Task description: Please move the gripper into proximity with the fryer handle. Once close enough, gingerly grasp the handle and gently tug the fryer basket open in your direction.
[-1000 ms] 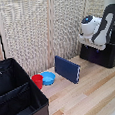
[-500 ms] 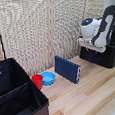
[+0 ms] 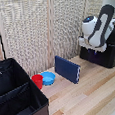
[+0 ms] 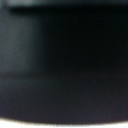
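In the exterior view my white arm [image 3: 98,27] reaches down at the exterior view's right onto the black boxy fryer [image 3: 105,58]. The gripper [image 3: 93,48] sits low against the fryer's near upper edge. Its dark-blue fingers are barely visible, but they are partly closed, most likely on the handle. The fryer handle is hidden behind the gripper and arm. The fryer basket is not distinguishable from the rest of the black body. The wrist view shows only a blurred glossy black surface [image 4: 64,65] very close to the camera, with no fingers or handle discernible.
A dark-blue rectangular slab [image 3: 67,68] stands on the wooden table [image 3: 90,98] mid-scene. A red cup [image 3: 37,81] and a blue bowl [image 3: 48,77] lie beside it. A large open black fabric case [image 3: 17,97] fills the exterior view's left. A woven screen [image 3: 36,30] stands behind.
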Robot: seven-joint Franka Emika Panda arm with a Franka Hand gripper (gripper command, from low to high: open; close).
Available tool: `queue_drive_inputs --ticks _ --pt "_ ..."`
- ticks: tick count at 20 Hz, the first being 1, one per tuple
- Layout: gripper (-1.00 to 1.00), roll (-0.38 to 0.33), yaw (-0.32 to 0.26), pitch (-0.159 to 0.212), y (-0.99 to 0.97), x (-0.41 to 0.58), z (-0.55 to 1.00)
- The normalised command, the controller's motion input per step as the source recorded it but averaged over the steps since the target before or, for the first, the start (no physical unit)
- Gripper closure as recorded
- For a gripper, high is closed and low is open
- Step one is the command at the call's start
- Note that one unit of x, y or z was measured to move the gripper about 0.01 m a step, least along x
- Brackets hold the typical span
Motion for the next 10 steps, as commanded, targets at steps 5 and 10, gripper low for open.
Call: queue_drive_inputs --ticks 5,10 --pt "1.0 0.274 -0.114 0.018 0.34 -0.199 0.3" --pt "1.0 0.153 -0.066 -0.028 0.62 -0.354 0.31"
